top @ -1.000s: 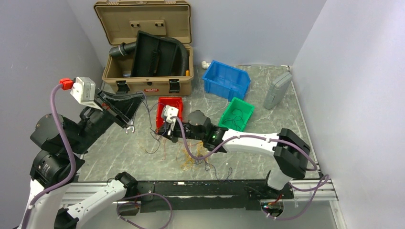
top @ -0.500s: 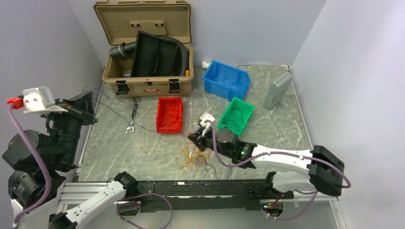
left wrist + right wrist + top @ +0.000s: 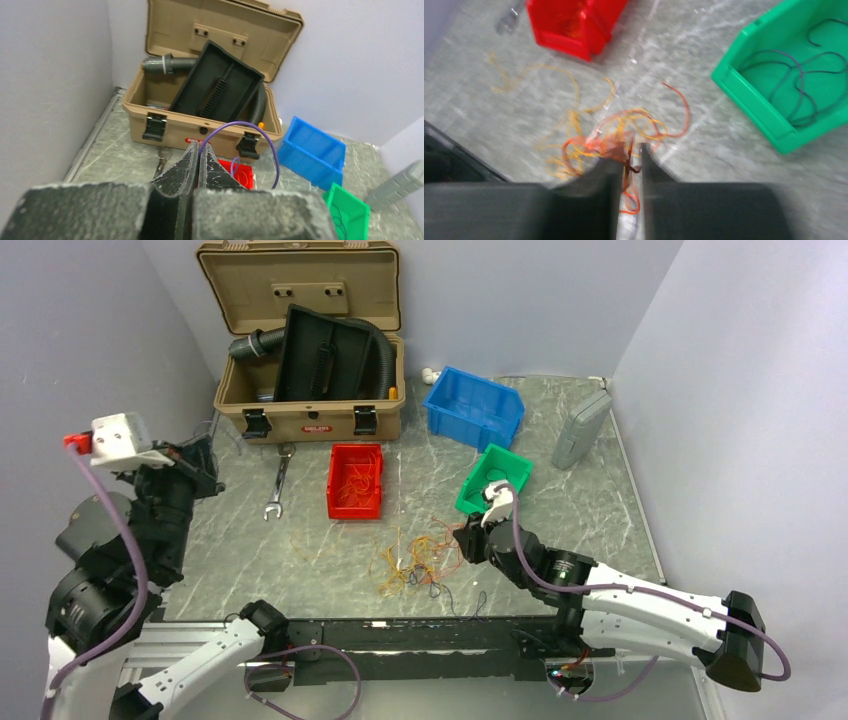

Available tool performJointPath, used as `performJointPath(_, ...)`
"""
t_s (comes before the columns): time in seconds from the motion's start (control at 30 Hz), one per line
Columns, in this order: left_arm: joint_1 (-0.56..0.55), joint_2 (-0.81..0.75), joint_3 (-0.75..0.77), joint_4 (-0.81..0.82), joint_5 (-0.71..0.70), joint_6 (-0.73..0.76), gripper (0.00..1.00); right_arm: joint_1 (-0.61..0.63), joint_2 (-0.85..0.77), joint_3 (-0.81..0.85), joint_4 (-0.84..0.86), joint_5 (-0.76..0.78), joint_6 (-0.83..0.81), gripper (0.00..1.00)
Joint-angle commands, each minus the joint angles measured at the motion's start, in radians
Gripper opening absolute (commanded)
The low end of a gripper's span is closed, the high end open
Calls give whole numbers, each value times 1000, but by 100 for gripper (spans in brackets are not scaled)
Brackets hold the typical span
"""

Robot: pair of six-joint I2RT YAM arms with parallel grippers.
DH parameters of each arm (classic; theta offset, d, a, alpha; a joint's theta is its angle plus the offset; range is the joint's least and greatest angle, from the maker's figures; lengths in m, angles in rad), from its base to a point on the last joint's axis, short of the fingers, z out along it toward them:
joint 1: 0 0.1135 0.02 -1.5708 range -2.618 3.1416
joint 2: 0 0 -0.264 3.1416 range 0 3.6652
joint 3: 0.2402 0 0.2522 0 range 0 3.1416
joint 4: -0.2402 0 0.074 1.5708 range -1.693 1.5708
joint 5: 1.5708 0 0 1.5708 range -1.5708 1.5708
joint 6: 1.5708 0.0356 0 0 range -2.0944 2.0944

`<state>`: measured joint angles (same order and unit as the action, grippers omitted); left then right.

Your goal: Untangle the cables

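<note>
The cables (image 3: 412,562) are a loose tangle of thin orange, yellow and dark wires on the marble table in front of the arm bases. In the right wrist view they (image 3: 599,142) lie just beyond and under the fingers. My right gripper (image 3: 466,540) sits low at the tangle's right edge. Its jaws (image 3: 630,146) stand a narrow gap apart, with red and orange strands showing in the gap; the view is blurred. My left gripper (image 3: 203,457) is raised at the far left. It (image 3: 199,146) is shut on a thin purple wire (image 3: 267,140) that loops off to the right.
A red bin (image 3: 332,485) holds orange wires. A green bin (image 3: 470,502) holds dark wires. A blue bin (image 3: 470,425), an open tan case (image 3: 300,420) with a black hose, a wrench (image 3: 277,480) and a grey box (image 3: 580,430) lie further back. Walls close both sides.
My right gripper has moved from the red bin down to the tangle, then back to its right edge. My left arm has swung out to the far left and lifted the purple wire.
</note>
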<state>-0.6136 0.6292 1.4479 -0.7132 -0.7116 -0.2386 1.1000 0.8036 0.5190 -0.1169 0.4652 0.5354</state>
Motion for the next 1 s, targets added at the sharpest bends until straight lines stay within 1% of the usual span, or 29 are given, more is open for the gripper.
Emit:
performJointPath(0.0,3,54,9,30,161,-34,0,1,2,45,-182,-24,13,61)
performJointPath(0.03,3,55,-7,53,222,-40,0,0,5,56,-185,-61,-7,77)
performJointPath(0.07,2,58,-23,79,299,-47,0,-1,5,66,-186,-84,-23,84)
performJointPath(0.17,2,86,-50,127,430,-65,0,1,-27,99,-162,-149,-83,92)
performJointPath(0.3,2,164,-40,166,526,-90,0,0,-80,162,-165,-144,-140,96)
performJointPath(0.4,3,237,-37,252,612,-115,0,-1,-107,214,-197,-80,-175,97)
performJointPath(0.5,3,323,-54,348,696,-160,0,-1,-119,275,-245,23,-196,98)
performJointPath(0.57,3,387,-51,407,760,-190,0,-2,-129,298,-256,24,-220,100)
performJointPath(0.67,-1,501,3,453,855,-227,0,-3,-149,328,-247,22,-247,100)
performJointPath(0.73,-11,590,50,463,897,-239,0,-3,-157,353,-264,50,-244,100)
performJointPath(0.9,-42,733,130,514,953,-257,0,-4,-200,383,-337,162,-242,100)
performJointPath(0.97,-51,791,176,514,973,-260,0,-5,-226,385,-371,232,-231,100)
